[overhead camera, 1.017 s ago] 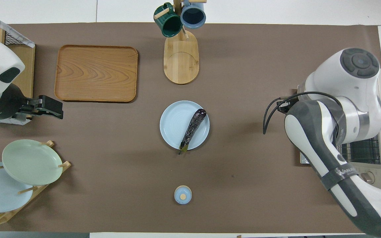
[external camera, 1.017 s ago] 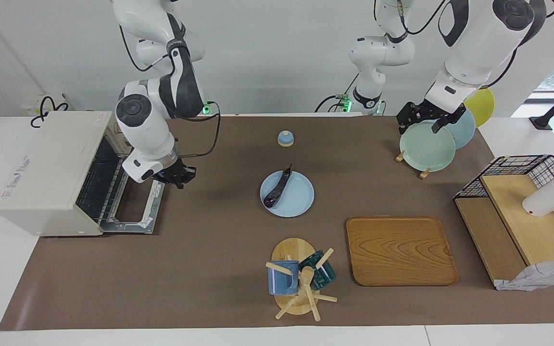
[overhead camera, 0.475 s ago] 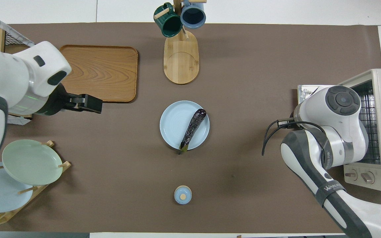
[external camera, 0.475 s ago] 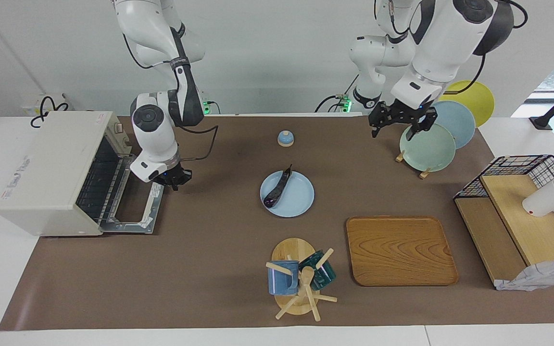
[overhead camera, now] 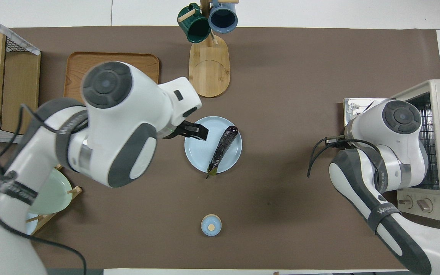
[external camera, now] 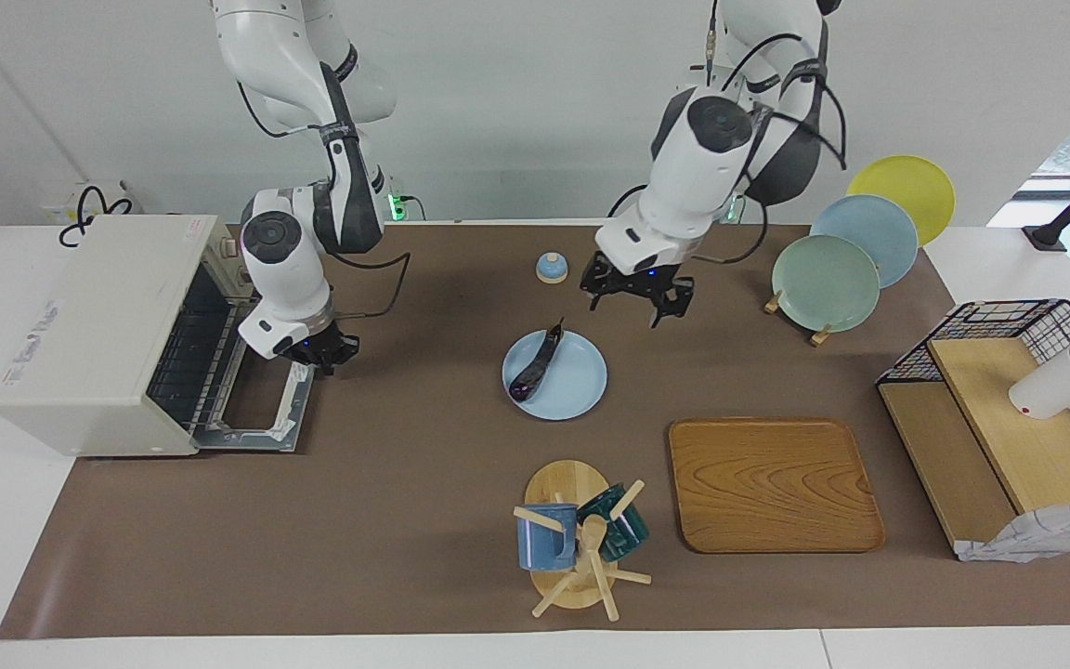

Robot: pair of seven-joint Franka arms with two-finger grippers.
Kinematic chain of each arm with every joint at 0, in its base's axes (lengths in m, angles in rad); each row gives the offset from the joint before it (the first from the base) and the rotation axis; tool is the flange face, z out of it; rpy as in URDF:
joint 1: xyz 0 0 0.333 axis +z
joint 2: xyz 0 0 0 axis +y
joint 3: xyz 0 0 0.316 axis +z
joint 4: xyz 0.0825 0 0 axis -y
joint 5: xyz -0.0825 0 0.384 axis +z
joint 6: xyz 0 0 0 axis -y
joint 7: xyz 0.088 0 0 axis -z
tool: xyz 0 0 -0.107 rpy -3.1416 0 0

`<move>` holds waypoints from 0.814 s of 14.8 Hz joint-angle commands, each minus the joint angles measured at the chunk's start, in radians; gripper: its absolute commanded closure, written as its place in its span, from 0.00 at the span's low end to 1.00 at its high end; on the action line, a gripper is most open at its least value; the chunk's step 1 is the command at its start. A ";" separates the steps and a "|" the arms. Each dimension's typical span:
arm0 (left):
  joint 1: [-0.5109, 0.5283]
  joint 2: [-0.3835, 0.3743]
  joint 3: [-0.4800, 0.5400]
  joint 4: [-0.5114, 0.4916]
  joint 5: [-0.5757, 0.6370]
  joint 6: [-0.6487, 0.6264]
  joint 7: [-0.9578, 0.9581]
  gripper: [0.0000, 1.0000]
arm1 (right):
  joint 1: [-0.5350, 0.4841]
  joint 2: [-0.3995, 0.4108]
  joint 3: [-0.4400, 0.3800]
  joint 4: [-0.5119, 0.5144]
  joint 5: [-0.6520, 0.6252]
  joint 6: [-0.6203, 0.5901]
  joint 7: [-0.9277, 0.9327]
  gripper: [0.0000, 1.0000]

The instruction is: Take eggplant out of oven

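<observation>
The eggplant (external camera: 537,362) lies diagonally on a pale blue plate (external camera: 575,388) at mid-frame of the facing view, green stem tip overhanging the rim toward the robots. It is outside the oven (external camera: 103,330), which stands at the left of that view, door folded down flat, wire rack visible, nothing seen on the rack.

The left claw (external camera: 635,295) hangs above the tabletop (external camera: 405,483) just up and right of the plate in the facing view, fingers spread wide, gripping nothing. In the overhead view it overlaps the plate's left rim (overhead camera: 195,131), apart from the eggplant (overhead camera: 223,147).

The right claw (external camera: 319,353) hangs at the lowered oven door's upper right corner; its finger spacing cannot be told.

Other containers: a wooden tray (external camera: 774,483), lower right of centre, holds nothing. A mug tree (external camera: 577,548) at bottom centre carries a blue mug (external camera: 544,539) and a dark green mug (external camera: 619,525). A plate rack (external camera: 855,246) at upper right holds green, blue and yellow plates. A wire basket (external camera: 1009,325) at the right edge holds wooden boards.
</observation>
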 commanded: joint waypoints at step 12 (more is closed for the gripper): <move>-0.158 0.190 0.020 -0.106 -0.004 0.295 -0.016 0.00 | -0.051 0.013 0.015 0.181 -0.174 -0.197 -0.205 1.00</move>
